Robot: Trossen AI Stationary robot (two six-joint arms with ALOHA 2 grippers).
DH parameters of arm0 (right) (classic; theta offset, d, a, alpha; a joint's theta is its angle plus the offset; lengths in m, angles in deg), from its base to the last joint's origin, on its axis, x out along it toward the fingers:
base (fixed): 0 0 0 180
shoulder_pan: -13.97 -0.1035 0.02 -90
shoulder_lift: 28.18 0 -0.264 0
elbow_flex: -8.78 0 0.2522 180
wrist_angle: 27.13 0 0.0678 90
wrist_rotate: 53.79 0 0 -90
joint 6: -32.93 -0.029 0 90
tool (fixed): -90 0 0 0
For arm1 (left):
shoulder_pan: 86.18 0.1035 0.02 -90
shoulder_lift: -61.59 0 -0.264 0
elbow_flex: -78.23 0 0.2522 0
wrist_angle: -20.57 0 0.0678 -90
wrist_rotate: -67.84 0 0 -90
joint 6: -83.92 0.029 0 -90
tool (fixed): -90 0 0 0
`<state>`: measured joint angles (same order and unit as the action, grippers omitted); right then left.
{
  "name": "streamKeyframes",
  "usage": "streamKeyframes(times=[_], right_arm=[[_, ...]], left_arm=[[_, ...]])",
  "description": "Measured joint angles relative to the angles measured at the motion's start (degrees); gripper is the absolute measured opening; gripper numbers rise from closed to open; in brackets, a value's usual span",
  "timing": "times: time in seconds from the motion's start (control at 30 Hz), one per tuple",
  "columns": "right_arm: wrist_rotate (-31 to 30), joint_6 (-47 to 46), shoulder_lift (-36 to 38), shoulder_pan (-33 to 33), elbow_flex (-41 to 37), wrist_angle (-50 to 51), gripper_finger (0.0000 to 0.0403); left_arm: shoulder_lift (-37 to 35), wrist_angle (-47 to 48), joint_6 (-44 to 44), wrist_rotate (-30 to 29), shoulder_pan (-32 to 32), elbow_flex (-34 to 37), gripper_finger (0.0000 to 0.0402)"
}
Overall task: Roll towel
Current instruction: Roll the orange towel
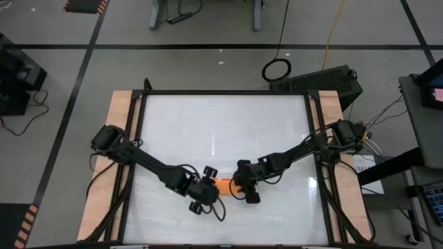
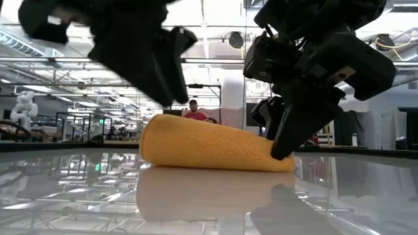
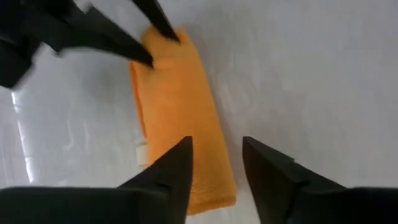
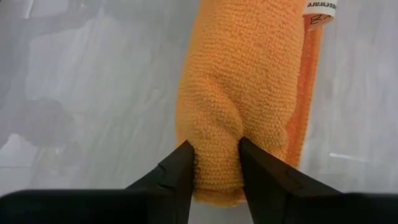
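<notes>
The orange towel [image 1: 224, 184] lies rolled into a short log on the white table, near the front edge; in the low view the towel [image 2: 209, 147] rests on its long side. My right gripper [image 4: 216, 168] is shut on the towel's right end. My left gripper [image 3: 216, 171] hovers open above the towel's [image 3: 177, 106] left end, fingers slanting down and touching nothing. A white label [image 4: 320, 7] sticks out at the left end. My right gripper pinches a raised ridge of cloth at the roll's right end [image 4: 217, 134] between its two fingers. The fingers [image 2: 287, 140] slant down from the table's right side, along the roll. The roll stays flat on the table, its end puckered between the fingers.
Wooden rails and a black frame [image 1: 138, 111] border the glossy table. Most of the tabletop beyond the towel is bare. In the low view a person in red [image 2: 194, 108] stands far off in the room behind.
</notes>
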<state>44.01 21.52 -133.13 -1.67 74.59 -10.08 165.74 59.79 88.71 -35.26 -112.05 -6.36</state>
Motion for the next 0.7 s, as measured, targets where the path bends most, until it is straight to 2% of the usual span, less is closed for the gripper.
streamKeyframes(times=[0.17, 0.27, 0.5, 0.7], right_arm=[[0.05, -0.39, -0.02, 0.0, 0.0, -0.1, 0.0116], [0.62, -0.88, -0.04, 0.05, 0.0, -0.16, 0.0106], [4.49, -1.74, -0.11, 0.46, 0.02, -0.41, 0.0089], [7.58, -2.36, 0.06, 1.51, 0.0, 0.04, 0.0089]], left_arm=[[3.31, 0.36, -1.48, 3.46, 0.97, 0.02, 0.0196], [5.41, 0.66, -3.08, 3.37, 1.71, 0.02, 0.0213], [8.01, -0.25, -8.71, 2.57, 4.07, -0.07, 0.0217], [8.63, -1.52, -10.96, 10.91, 6.44, -0.22, 0.0207]])
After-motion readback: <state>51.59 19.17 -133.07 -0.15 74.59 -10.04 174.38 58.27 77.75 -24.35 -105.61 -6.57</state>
